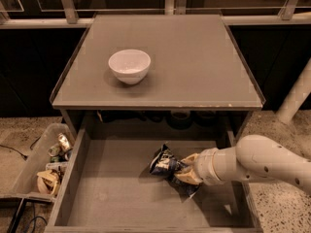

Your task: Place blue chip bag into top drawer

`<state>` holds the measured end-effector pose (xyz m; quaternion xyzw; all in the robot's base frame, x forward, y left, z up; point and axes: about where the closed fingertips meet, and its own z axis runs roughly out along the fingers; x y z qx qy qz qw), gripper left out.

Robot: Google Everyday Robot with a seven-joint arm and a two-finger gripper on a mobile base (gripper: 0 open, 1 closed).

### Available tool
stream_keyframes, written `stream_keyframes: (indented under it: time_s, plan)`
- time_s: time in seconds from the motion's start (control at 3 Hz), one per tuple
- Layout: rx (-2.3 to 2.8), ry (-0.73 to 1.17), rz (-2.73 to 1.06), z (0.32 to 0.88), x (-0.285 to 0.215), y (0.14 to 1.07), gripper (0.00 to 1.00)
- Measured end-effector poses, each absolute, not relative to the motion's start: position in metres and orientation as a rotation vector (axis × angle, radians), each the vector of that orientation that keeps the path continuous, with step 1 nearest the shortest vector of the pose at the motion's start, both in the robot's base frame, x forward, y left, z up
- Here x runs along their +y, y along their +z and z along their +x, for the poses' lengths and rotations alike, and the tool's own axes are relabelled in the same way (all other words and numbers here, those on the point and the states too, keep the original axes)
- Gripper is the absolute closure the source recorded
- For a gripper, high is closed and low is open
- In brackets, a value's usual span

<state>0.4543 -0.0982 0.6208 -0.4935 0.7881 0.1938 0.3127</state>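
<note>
Reaching in from the right, the gripper (186,173) is opening its fingers on the blue chip bag (164,162) — bag low inside the open top drawer (112,198), right of centre.

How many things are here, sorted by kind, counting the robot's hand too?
Bowls: 1, white bowl
Chip bags: 1, blue chip bag
Drawers: 1, top drawer, open
Bins: 1, clear bin beside it
Grippers: 1, gripper in the drawer, opening on the bag
Total: 5
</note>
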Motion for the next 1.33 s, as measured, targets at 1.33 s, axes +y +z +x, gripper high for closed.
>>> stream_keyframes:
  time_s: [1.33]
  plan:
    - [2.079, 0.511, -1.302, 0.4543, -0.0982, 0.6208, 0.0]
